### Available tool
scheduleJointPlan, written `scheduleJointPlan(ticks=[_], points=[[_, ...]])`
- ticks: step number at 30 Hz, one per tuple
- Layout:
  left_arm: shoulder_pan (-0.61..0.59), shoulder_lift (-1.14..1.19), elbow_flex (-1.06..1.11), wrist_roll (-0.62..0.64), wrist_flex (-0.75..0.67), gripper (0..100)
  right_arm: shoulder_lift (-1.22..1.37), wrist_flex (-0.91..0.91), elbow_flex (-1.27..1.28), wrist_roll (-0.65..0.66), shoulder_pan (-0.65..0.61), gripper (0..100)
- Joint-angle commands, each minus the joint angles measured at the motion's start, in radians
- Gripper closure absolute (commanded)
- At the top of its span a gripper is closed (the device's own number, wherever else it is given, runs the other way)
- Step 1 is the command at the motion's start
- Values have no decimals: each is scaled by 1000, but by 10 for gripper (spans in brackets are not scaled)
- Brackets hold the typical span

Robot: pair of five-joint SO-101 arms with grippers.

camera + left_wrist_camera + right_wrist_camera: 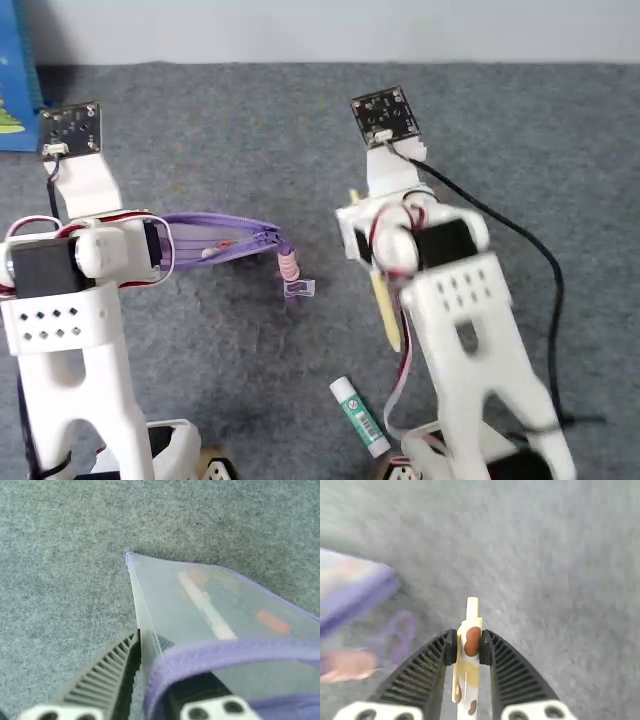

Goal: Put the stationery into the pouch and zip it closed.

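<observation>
Pouch (210,610): clear with purple trim, one end pinched in the left pincer (150,652); it sits at 9 o'clock in the high view.
Contents: a white stick (202,605) and an orange piece (272,621) show through the wall.
Right pincer (468,645): pressed onto a cream pen (471,607) with brown spots, at 3 o'clock of the pouch.
Zip pull (290,268): pink coil with a clear tag, at the pouch's 3 o'clock end.
Glue stick (358,415): on the grey counter (500,130) at 6 o'clock, apart from the pen.
Blue board (15,80): at the 10 o'clock corner.
</observation>
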Motion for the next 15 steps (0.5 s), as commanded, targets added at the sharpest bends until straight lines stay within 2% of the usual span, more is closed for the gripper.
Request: scheduleJointPlan(ticks=[1,9,15], points=[[-3,-9,-4,-8,-26,989,-176,-5,-40,2,-81,991],[-5,-9,-4,-8,-25,989,-363,-239,-40,-87,-280,991],[-5,-9,-4,-8,-23,989,-458,-506,41,-146,-349,991]])
